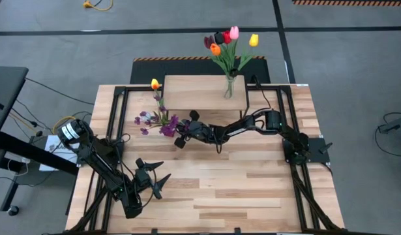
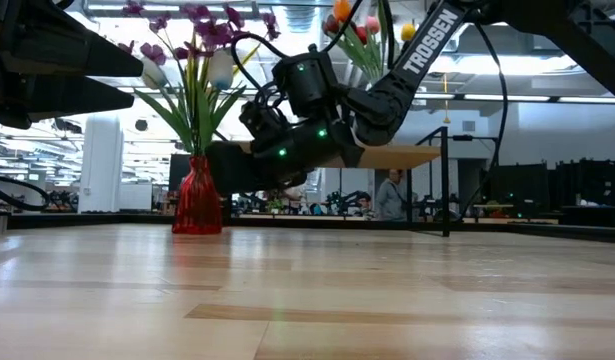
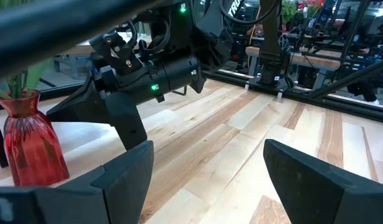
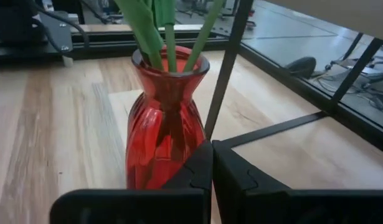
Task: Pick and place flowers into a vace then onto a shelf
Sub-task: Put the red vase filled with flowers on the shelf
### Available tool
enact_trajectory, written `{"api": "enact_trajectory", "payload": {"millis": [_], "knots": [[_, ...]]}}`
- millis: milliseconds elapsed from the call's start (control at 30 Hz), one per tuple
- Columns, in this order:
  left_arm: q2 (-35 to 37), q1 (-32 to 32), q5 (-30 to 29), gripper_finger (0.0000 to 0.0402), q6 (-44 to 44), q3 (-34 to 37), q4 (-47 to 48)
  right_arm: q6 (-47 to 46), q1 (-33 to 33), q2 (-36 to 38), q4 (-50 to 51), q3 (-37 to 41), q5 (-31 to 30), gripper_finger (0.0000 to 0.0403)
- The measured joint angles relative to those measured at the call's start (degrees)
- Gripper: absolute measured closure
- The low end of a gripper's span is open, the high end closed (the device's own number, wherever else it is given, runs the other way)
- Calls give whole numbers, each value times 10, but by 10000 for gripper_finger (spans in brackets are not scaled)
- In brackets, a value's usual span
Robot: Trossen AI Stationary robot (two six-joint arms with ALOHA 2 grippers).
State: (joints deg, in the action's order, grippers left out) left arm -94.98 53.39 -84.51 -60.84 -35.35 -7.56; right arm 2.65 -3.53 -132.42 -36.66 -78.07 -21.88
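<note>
Flowers (image 1: 156, 116) (purple sprigs plus one yellow tulip) sitting in red vase (image 4: 161, 124) on the table (image 1: 252, 196), just off the shelf's (image 1: 197, 91) left front corner, beside one black shelf leg (image 4: 225, 68). Green stems visible running down through the vase neck in the right wrist view. Second bunch of tulips (image 1: 229, 40) in red, pink, orange, yellow and maroon standing in a clear vase (image 1: 229, 86) at the right end of the shelf top.

Right gripper (image 1: 182, 130) low over the table centre, arm stretched in from the right edge, fingertips pressed together with no gap, nothing between them. Tips pointed at the red vase, very close to its lower body; contact not resolvable from any view. Green LEDs lit on the wrist in the low view.

Left gripper (image 1: 158, 177) parked near the table's front-left area, well apart from the red vase, fingers (image 3: 126, 177) spread wide, nothing between them, bare tabletop under the gap.

Person standing in the room beyond the table, seen in the low view.
</note>
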Motion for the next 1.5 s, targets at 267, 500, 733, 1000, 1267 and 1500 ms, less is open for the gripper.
{"api": "enact_trajectory", "payload": {"millis": [267, 500, 733, 1000, 1267, 1500], "knots": [[0, 0, 1, 108, 0, 0, -1, 5, 5, 0, 3, -3, 24, 403], [0, 0, 2, 108, 0, 0, -3, 5, 13, 0, 3, -3, 50, 403], [0, 0, 2, 108, 1, 0, -11, 17, 23, 0, 5, -3, 39, 403], [0, 0, 3, 108, 1, 0, -10, 46, 23, 0, 4, -3, -43, 403], [0, 0, 3, 108, 1, 0, -10, 29, 5, 0, 4, -7, -33, 403], [0, 0, 3, 108, 1, 0, -10, 28, 5, 0, 8, -15, -15, 403]]}}
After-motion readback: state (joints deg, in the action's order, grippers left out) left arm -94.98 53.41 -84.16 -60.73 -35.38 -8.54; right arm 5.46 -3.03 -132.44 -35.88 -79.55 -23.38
